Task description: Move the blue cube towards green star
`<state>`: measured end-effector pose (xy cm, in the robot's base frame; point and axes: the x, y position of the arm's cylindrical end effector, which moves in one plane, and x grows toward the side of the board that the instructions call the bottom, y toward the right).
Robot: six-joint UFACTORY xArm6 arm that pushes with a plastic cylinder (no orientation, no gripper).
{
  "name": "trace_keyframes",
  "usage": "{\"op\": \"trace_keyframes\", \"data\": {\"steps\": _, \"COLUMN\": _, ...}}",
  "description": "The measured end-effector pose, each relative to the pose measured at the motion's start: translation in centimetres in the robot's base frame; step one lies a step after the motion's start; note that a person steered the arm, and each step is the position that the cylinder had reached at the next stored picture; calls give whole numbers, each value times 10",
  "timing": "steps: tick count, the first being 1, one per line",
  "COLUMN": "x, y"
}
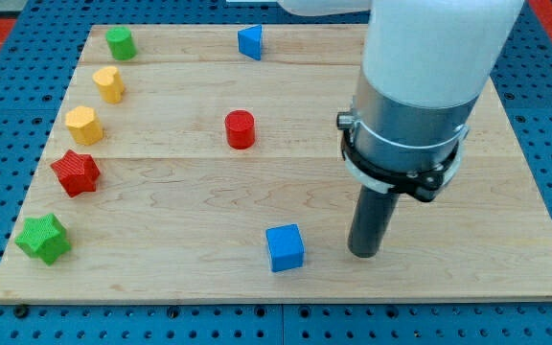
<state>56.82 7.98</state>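
Rod upright beside the blue cube (pixel 285 247)

My tip (pixel 364 254) rests on the board just to the cube's right, apart; no claw here. Green star (pixel 43 238) sits far left.

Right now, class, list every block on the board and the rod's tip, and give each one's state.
blue cube: flat, untouched, left of my tip
my tip: down, apart from blocks
green star: lower left corner
red star: left edge
red cylinder: upright, centre
blue triangular block: top edge
green block: top left

Single near view, angled down
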Motion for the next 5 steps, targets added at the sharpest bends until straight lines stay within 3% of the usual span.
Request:
{"op": "trace_keyframes", "data": {"steps": 1, "x": 0, "y": -46}}
{"op": "trace_keyframes", "data": {"steps": 3, "x": 11, "y": -74}}
{"op": "trace_keyframes", "data": {"steps": 5, "x": -14, "y": -95}}
